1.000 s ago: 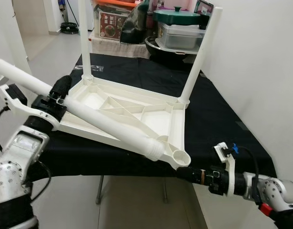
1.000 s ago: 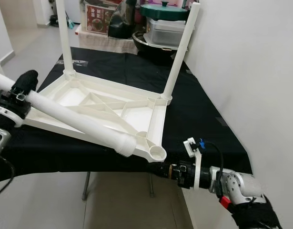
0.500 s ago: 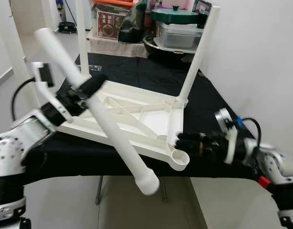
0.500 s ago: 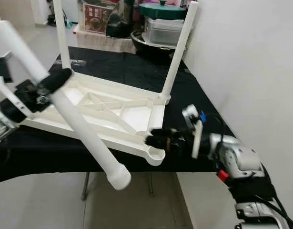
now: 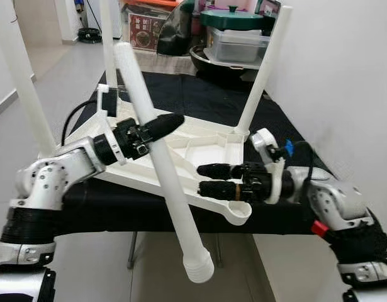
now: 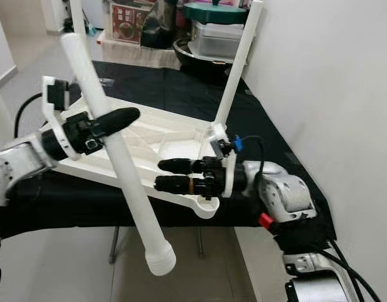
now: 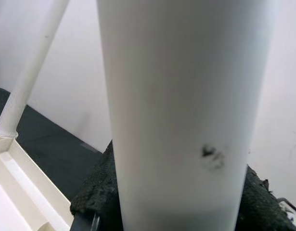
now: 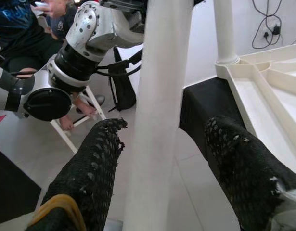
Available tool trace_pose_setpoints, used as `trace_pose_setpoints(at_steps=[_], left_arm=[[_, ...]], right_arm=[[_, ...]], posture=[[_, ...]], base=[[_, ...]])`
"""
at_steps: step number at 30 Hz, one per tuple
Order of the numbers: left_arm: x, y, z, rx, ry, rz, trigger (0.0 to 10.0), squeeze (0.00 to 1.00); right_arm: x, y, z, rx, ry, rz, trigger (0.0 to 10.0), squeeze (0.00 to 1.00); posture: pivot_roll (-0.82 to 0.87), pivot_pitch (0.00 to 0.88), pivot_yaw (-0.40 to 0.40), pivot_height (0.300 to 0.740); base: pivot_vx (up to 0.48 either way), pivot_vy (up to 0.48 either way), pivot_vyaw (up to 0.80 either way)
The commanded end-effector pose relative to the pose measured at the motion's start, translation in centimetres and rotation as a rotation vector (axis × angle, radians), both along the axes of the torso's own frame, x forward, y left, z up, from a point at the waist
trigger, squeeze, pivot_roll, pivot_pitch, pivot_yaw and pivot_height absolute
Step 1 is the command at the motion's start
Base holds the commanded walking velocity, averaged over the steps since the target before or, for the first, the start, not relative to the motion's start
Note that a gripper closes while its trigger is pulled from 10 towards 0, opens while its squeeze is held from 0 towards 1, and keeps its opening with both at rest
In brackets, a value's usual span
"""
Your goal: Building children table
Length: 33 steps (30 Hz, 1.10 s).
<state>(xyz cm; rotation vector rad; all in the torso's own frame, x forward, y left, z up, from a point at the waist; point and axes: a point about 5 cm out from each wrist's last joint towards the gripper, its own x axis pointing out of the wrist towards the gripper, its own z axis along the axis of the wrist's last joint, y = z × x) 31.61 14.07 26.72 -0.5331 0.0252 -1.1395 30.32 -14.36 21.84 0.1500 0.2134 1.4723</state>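
Note:
The white children's table top [image 5: 209,146] lies upside down on a black-covered table [image 5: 180,94]. Two white legs stand in its far corners [image 5: 269,63] [image 5: 109,50]. My left gripper [image 5: 160,128] is shut on a loose white leg [image 5: 174,189], holding it steeply tilted, its ribbed end hanging below the table's front edge. In the left wrist view that leg [image 7: 186,96] sits between the pads. My right gripper [image 5: 206,178] is open at the top's near rim, fingertips pointing at the leg and close to it. The near right corner socket [image 5: 238,212] is empty.
Pots, boxes and a lidded container [image 5: 234,38] crowd the far end. A white wall [image 5: 344,75] runs along the right. A white post [image 5: 23,82] stands at the far left. A seated person [image 8: 18,33] is past my left arm, over bare floor [image 5: 105,264].
My left gripper swung the leg from lying across the top to steeply tilted, its end now below the table edge. My right gripper rose from beside the near right corner to the near rim.

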Motion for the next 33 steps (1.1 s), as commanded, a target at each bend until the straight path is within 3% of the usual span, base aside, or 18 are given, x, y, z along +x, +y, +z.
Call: trace_pose_setpoints(at_steps=[1, 8, 17, 26, 33], left_arm=[[0.2, -0.4, 0.4, 0.006, -0.033, -0.018, 10.0, 0.0], [0.9, -1.2, 0.7, 0.02, -0.072, -0.04, 10.0, 0.0], [1.5, -1.9, 0.9, 0.022, -0.094, -0.059, 10.0, 0.0], [1.3, -2.2, 0.9, 0.032, -0.112, -0.089, 10.0, 0.0], [1.6, -2.2, 1.0, 0.031, -0.121, -0.075, 10.0, 0.0]], right_arm=[[-0.1, 0.4, 0.5, 0.0, -0.005, 0.033, 10.0, 0.0], [-0.5, 2.6, -0.2, -0.044, -0.012, 0.099, 10.0, 0.0], [0.0, 4.2, -1.1, -0.082, 0.002, 0.052, 10.0, 0.0], [1.2, 3.9, -1.1, -0.087, 0.009, -0.02, 10.0, 0.0], [0.8, 4.3, -1.1, -0.093, 0.007, 0.014, 10.0, 0.0]], posture=[[0.1, 0.027, -0.091, 0.74], [0.09, 0.0, -0.084, 0.74], [0.09, 0.0, -0.08, 0.74], [0.09, 0.001, -0.086, 0.74], [0.09, 0.003, -0.083, 0.74]], base=[[0.0, 0.0, 0.0], [0.0, 0.0, 0.0], [0.0, 0.0, 0.0], [0.0, 0.0, 0.0], [0.0, 0.0, 0.0]])
